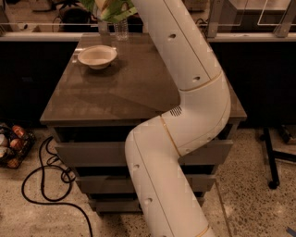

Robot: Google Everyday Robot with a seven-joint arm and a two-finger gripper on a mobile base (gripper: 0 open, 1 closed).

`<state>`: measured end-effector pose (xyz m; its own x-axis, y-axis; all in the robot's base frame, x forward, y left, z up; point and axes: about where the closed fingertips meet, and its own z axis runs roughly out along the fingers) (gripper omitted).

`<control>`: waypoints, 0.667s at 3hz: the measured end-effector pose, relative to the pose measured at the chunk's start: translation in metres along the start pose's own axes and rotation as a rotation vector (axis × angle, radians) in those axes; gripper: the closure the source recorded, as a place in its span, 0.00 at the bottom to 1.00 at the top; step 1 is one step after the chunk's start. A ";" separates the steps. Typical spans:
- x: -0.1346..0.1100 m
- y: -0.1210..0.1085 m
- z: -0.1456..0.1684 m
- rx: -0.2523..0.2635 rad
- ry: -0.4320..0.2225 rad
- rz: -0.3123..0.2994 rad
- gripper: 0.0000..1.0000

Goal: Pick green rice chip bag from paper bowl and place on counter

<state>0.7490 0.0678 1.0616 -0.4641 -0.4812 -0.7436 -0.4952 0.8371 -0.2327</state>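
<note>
The green rice chip bag (111, 8) hangs in the air at the top edge of the camera view, above the far left part of the counter (125, 88). It is cut off by the frame's top. My gripper (124, 3) is at the end of the white arm (185, 60), right at the top edge, shut on the bag and mostly hidden behind it. The paper bowl (97, 56) sits empty on the counter's far left corner, below and a little in front of the bag.
A clear water bottle (121, 28) and a second clear bottle (102, 27) stand at the counter's back edge behind the bowl. On the floor are a basket of items (11, 146) at the left, a black cable (51, 185), and a chair base (273, 162) at the right.
</note>
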 end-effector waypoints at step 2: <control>0.009 0.011 0.010 0.010 -0.028 0.109 1.00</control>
<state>0.7461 0.0753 1.0459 -0.4937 -0.3799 -0.7822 -0.4357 0.8865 -0.1556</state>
